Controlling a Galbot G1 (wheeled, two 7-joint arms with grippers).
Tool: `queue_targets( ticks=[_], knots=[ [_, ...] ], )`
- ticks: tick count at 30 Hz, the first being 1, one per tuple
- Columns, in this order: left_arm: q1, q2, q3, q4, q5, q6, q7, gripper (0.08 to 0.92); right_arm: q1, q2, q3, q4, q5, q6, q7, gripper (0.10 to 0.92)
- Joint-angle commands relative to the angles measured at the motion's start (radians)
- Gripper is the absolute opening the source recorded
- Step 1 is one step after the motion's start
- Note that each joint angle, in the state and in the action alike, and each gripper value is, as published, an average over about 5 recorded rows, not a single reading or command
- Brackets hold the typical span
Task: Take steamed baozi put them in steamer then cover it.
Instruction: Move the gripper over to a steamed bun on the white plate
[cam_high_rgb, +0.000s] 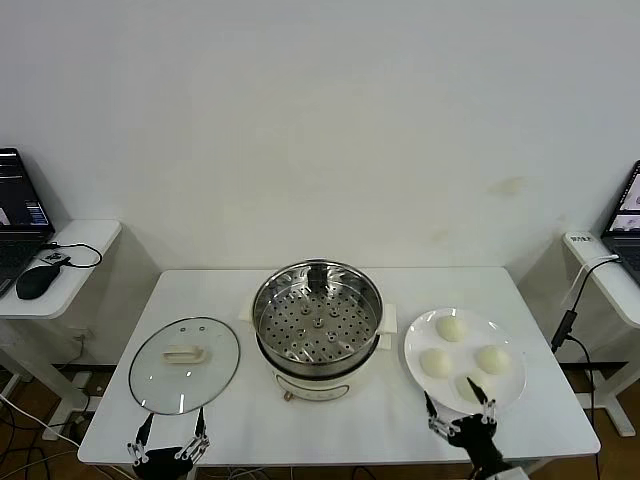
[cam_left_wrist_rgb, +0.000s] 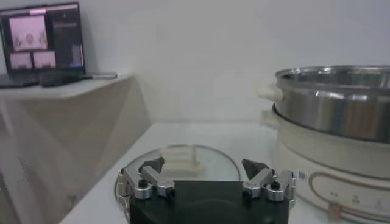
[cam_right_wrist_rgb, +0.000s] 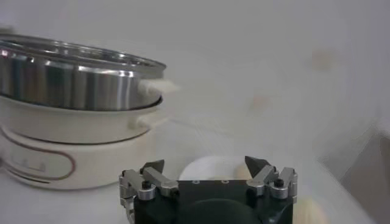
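The steamer (cam_high_rgb: 317, 326) stands uncovered at the middle of the table (cam_high_rgb: 540, 400). The lid (cam_high_rgb: 184, 364) lies flat to its left. Four buns (cam_high_rgb: 451, 328) sit on a white plate (cam_high_rgb: 418, 338) (to its right). The left gripper (cam_high_rgb: 172, 433) and the right gripper (cam_high_rgb: 459, 404) are both open, at the near table edge.

The steamer (cam_high_rgb: 317, 330), a shiny steel pot on a cream base, stands uncovered, its perforated tray bare. At its 9 o'clock the glass cover (cam_high_rgb: 185, 364) lies flat, handle up. At 3 o'clock, four pale, round steamed baozi (cam_high_rgb: 451, 328) sit clustered together.
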Motion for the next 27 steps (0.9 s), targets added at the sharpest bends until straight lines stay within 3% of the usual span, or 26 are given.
queue_targets(
  ticks=[1,7,14,21,27],
  knots=[
    [-0.012,0.008,-0.007,-0.017,0.043,0.029,0.015,0.823,0.069,-0.073,0.049,0.013,-0.142,-0.032,-0.017,0.823],
    [-0.021,0.015,-0.006,-0.038,0.069,0.093,0.012,0.823,0.196,-0.282,0.094,-0.074,-0.299,-0.082,-0.173,0.823],
    [-0.049,0.010,-0.006,-0.045,0.078,0.143,0.006,0.823,0.378,-0.532,0.025,-0.243,-0.378,-0.089,-0.444,0.823],
    [-0.057,-0.008,-0.003,-0.040,0.087,0.153,0.005,0.823,0.680,-0.716,-0.269,-0.447,-0.335,-0.046,-0.643,0.823],
    [-0.070,-0.016,-0.004,-0.032,0.097,0.155,0.006,0.823,1.053,-0.743,-0.656,-0.610,-0.234,-0.017,-0.737,0.822]
  ],
)
